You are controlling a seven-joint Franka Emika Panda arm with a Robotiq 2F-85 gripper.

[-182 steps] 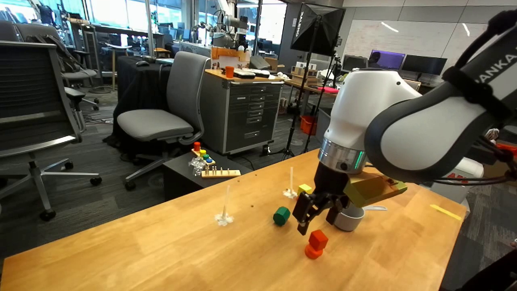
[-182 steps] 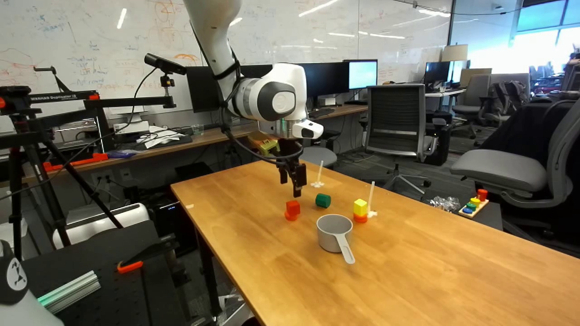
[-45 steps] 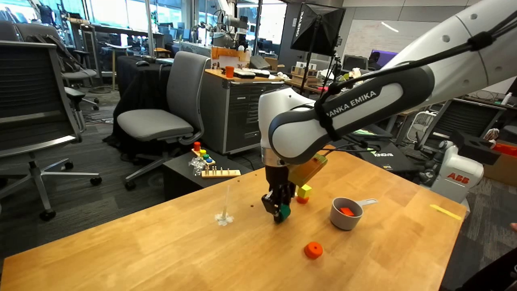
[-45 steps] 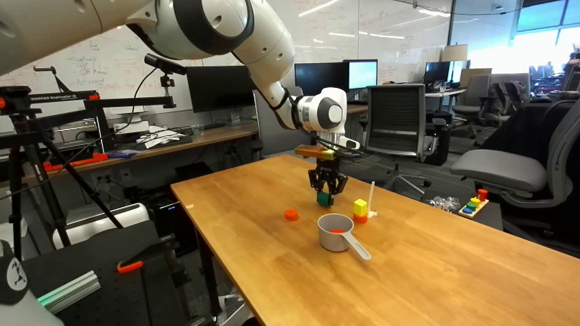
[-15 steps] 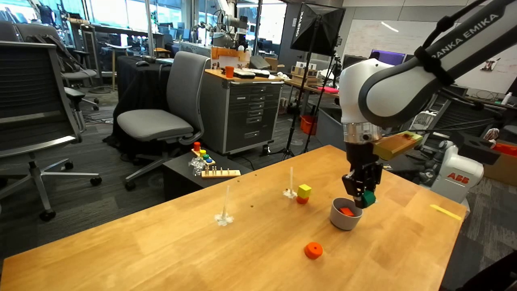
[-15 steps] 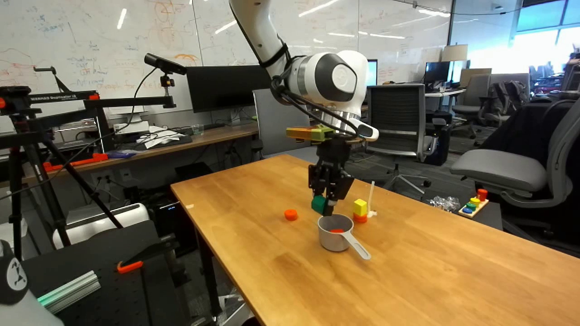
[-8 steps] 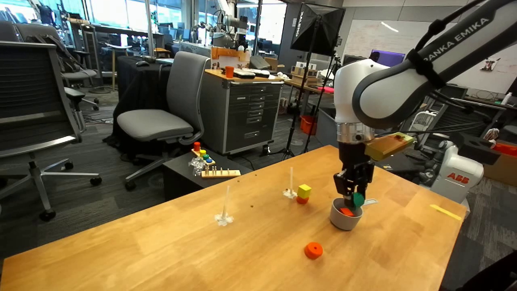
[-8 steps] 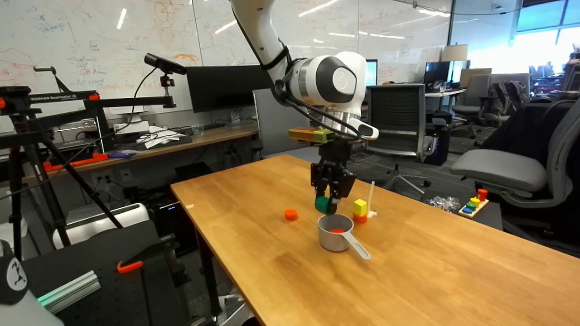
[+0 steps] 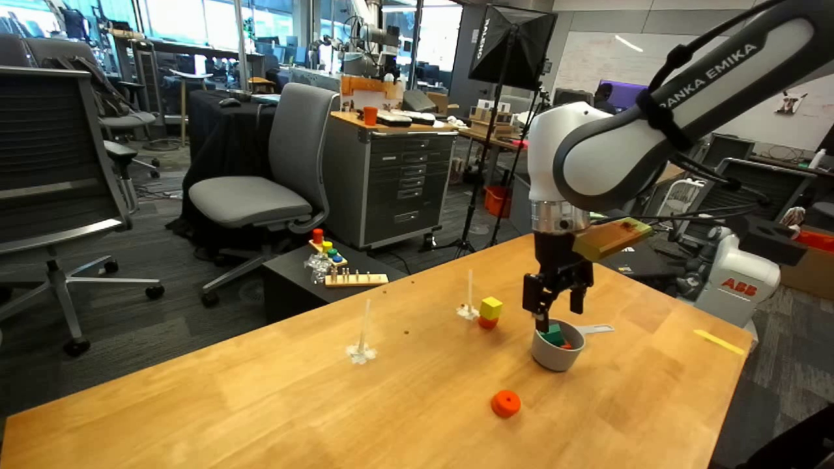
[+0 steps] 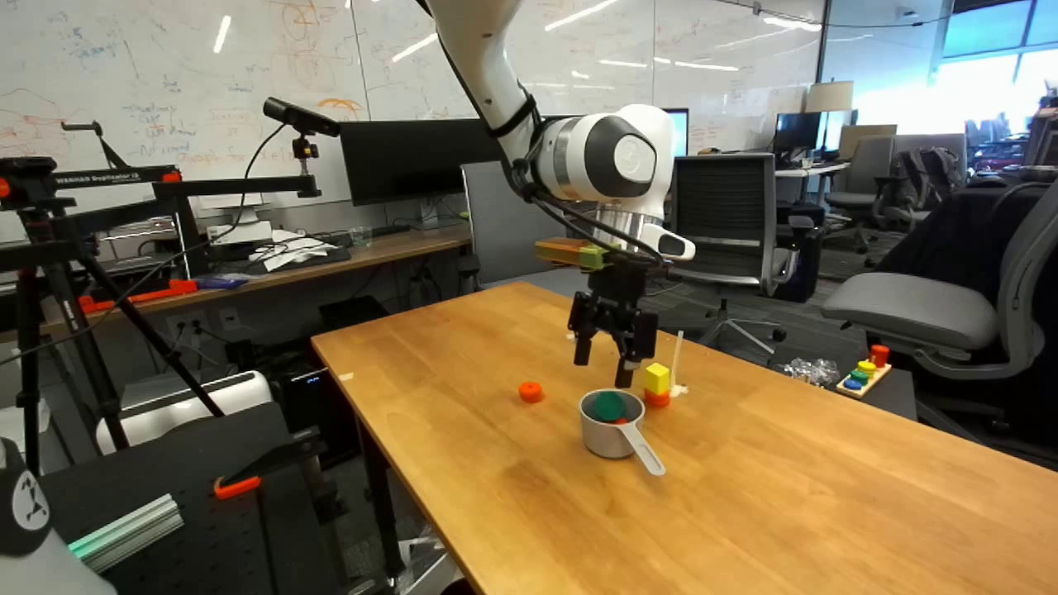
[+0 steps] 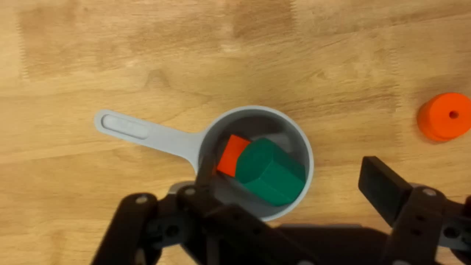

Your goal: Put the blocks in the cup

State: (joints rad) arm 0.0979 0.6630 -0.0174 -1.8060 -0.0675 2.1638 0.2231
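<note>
In an exterior view the arm (image 9: 710, 85) slants down from the upper right to a white wrist housing (image 9: 550, 150), below which the black gripper (image 9: 559, 314) hangs pointing at the tabletop (image 9: 293, 404). Its jaws stand wide apart just above the cup (image 9: 552, 358). An amber part (image 9: 612, 240) juts sideways from the arm, above the gripper, in both exterior views. In the wrist view one of the fingers (image 11: 384, 189) shows beyond the cup's side, while its partner overlaps the rim near the handle (image 11: 151, 134); whether that one touches cannot be told. Inside the cup, the green block (image 11: 272, 173) lies tilted, partly covering the red block (image 11: 232, 156). The yellow block (image 10: 657, 378) sits on an orange disc (image 10: 658, 398) near the cup, just beside a pale upright stick (image 10: 677, 359). A round orange block (image 10: 531, 392) with a hole in its top rests on the tabletop, apart from the cup.
</note>
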